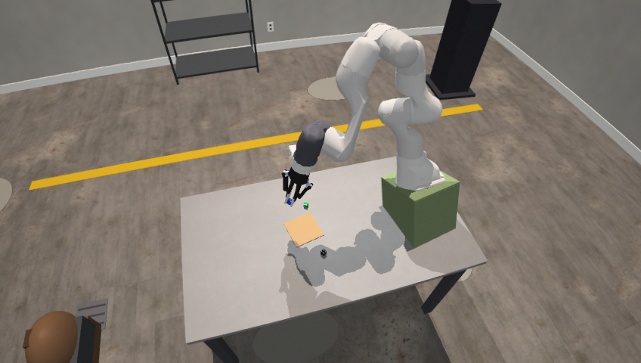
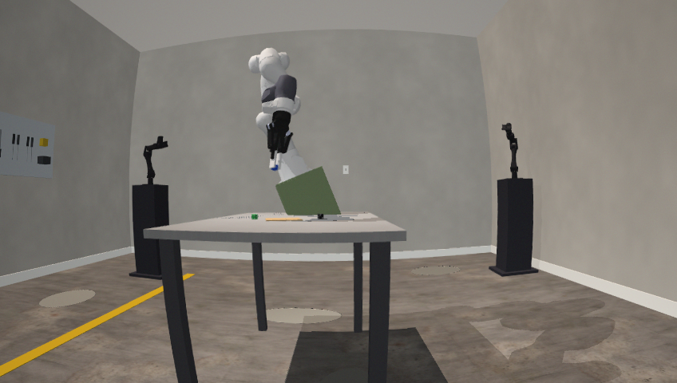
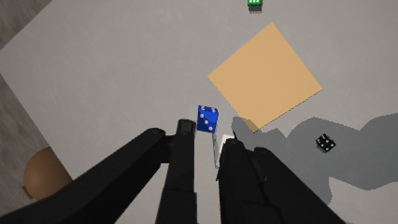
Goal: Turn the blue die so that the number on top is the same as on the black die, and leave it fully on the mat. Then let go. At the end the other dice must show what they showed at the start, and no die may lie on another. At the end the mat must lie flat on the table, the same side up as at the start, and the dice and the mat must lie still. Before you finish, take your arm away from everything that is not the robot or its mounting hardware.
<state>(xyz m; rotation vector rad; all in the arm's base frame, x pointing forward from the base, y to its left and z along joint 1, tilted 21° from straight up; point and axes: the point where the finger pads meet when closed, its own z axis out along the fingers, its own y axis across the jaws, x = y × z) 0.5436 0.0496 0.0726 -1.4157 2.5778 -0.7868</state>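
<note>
The grey table stands on dark legs over a brown mottled floor. A green block sits on the table at its 3 o'clock side. A yellow floor line runs beyond the table toward 10 o'clock. A dark shelf unit stands against the wall at 11 o'clock. A black pedestal stands at 1 o'clock. A brown rounded object lies at 8 o'clock. In the exterior view, two black pedestals carry small robot arms, and a wall panel hangs at 9 o'clock.
</note>
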